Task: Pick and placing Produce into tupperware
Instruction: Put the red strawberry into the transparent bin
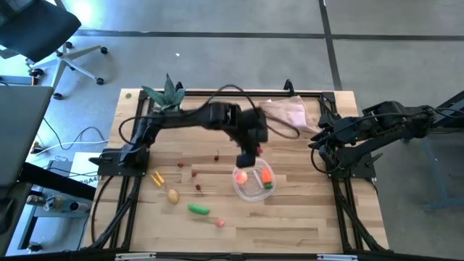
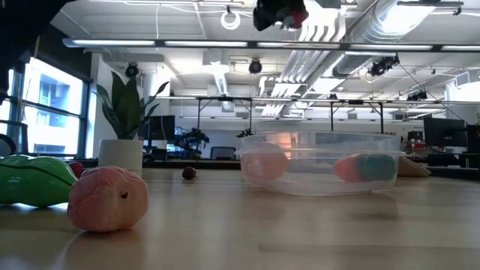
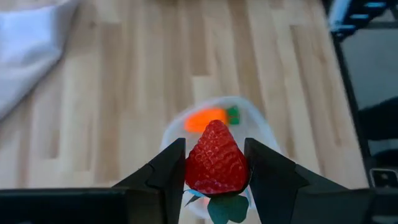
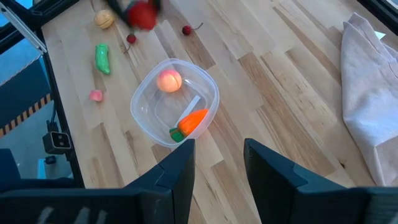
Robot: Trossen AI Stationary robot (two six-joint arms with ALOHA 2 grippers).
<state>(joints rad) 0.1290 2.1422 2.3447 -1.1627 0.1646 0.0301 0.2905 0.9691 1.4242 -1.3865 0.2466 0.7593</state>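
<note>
We see the left gripper raised above the table, clamped on a red strawberry whose green leaves point back toward the wrist and whose tip points forward. Directly beneath and just ahead of it lies the tupperware, a round, see-through tub standing upright on the wood near the middle of the table. Inside the tub we can make out an orange carrot with a green top lying against one side, and a pink-orange round piece against the other side, the two apart from each other. The rest of the produce is scattered on the bare wood on the left arm's side of the tub: a green pod, a beige potato, a yellow piece, a small pink piece and a few tiny dark-red bits. In the low view the pink piece sits closest to the camera, just beside the green pod. The right gripper waits off at the table's right edge with its fingers spread and nothing between them, looking down at the tub from well apart.
</note>
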